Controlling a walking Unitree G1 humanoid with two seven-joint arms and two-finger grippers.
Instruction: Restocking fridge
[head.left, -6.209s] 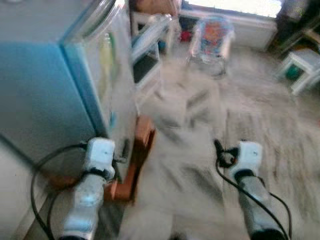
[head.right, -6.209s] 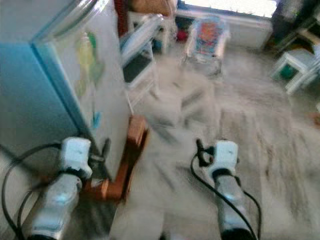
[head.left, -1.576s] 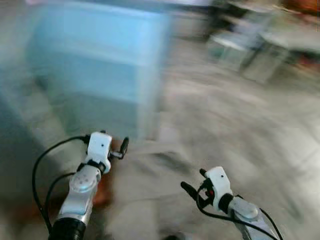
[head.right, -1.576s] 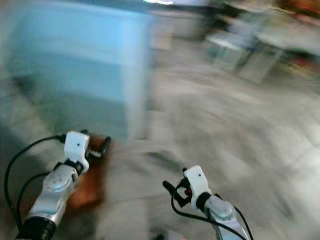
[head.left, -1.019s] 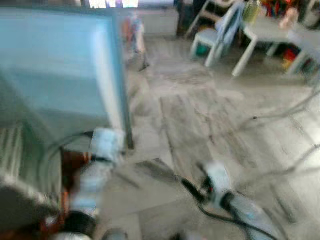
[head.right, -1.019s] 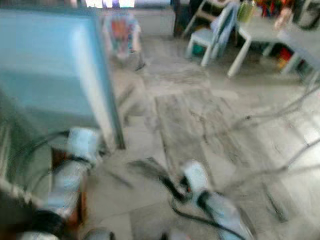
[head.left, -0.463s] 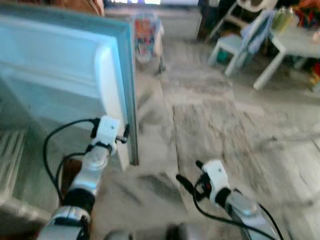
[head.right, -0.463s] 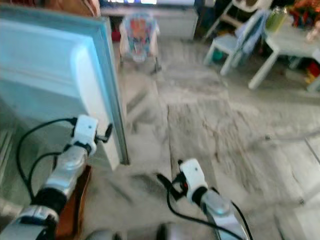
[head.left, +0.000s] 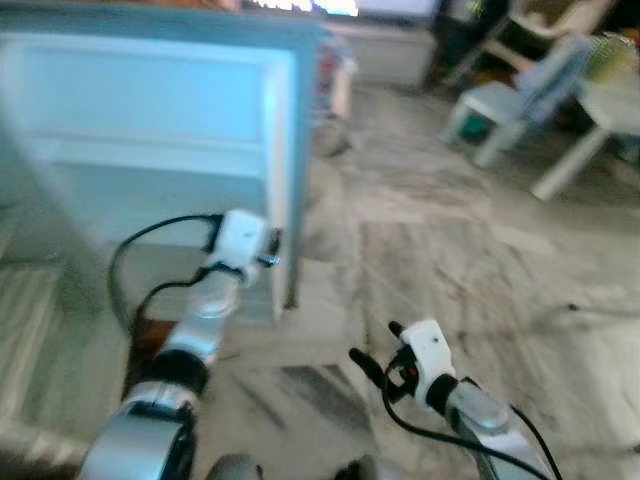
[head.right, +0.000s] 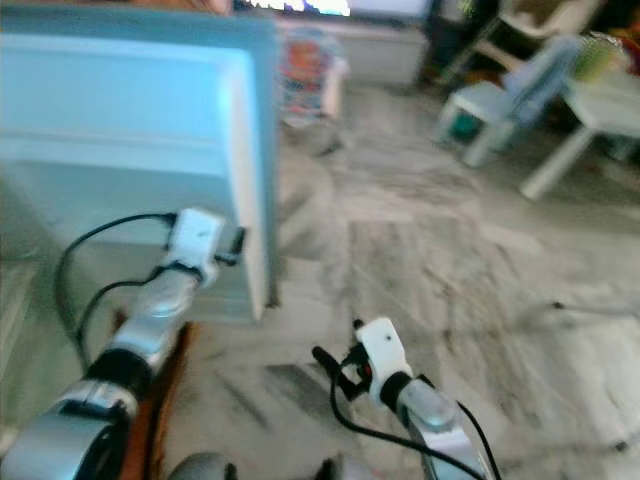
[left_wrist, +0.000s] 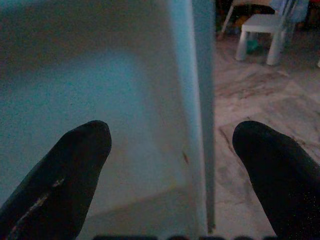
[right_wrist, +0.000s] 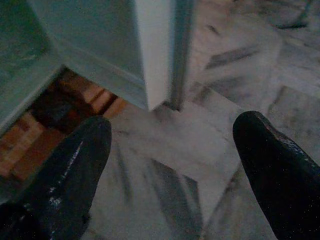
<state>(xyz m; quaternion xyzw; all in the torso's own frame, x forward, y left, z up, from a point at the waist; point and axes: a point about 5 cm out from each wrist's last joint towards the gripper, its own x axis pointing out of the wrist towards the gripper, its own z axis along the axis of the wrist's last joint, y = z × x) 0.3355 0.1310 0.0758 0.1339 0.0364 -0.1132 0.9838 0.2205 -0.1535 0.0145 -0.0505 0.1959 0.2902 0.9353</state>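
Observation:
The fridge door (head.left: 150, 130) stands open and shows its pale blue inner panel, with its free edge (head.left: 290, 180) toward the room. My left gripper (head.left: 272, 250) is raised close against that edge, low on the door. In the left wrist view the left gripper (left_wrist: 170, 135) is open with the door's edge between its spread fingers (left_wrist: 70, 170), and I cannot tell if they touch it. My right gripper (head.left: 372, 342) hangs open and empty over the floor, and from the right wrist view (right_wrist: 170, 130) it faces the door's bottom corner.
A wooden base (right_wrist: 60, 125) lies under the fridge. The fridge's inside (head.left: 30, 310) shows blurred at far left. A white child's table (head.left: 590, 130) and chair (head.left: 495, 105) stand at the back right, a baby bouncer (head.right: 305, 60) behind the door. Marble floor (head.left: 450, 230) spreads to the right.
The fridge door has swung open, so the door's inner side now faces me. My left arm has reached forward to the door's edge. The right gripper stays low.

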